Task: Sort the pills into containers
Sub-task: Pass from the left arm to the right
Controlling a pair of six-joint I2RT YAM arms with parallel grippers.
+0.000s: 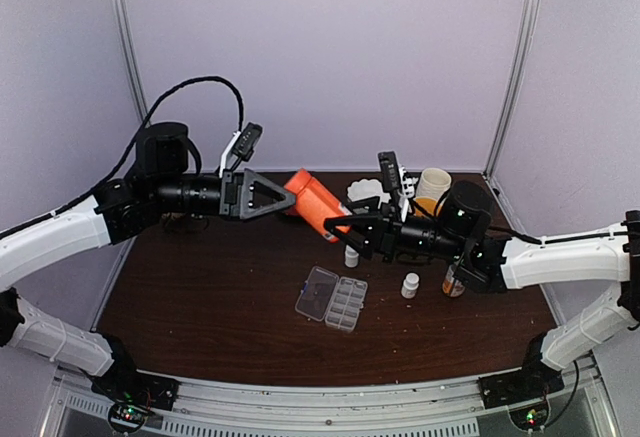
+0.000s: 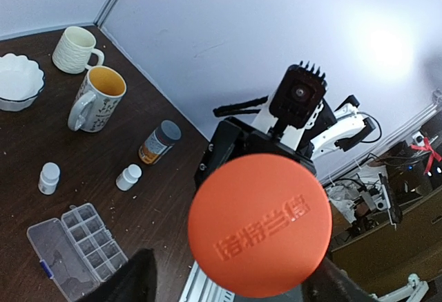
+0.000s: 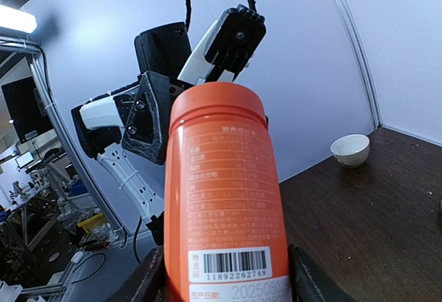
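Top external view: right gripper [image 1: 342,227] clamps orange bottle [image 1: 315,200] aloft, cap [image 2: 259,226] toward left gripper [image 1: 289,195], whose jaws stand apart; pill box [image 1: 318,293] lies open below.

Orange bottle [image 1: 315,204] tilted in air over table [image 1: 200,297], 12 o'clock. Mugs [image 2: 97,98], bowl [image 2: 17,81] 1 o'clock. White bottles [image 1: 410,285], amber bottle [image 2: 159,142] toward 3 o'clock.

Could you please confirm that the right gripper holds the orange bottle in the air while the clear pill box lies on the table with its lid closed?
Not quite: the lid is open, lying flat beside the cells, as the top view shows. Otherwise yes: the right gripper holds the orange bottle in the air and the pill box lies on the table.
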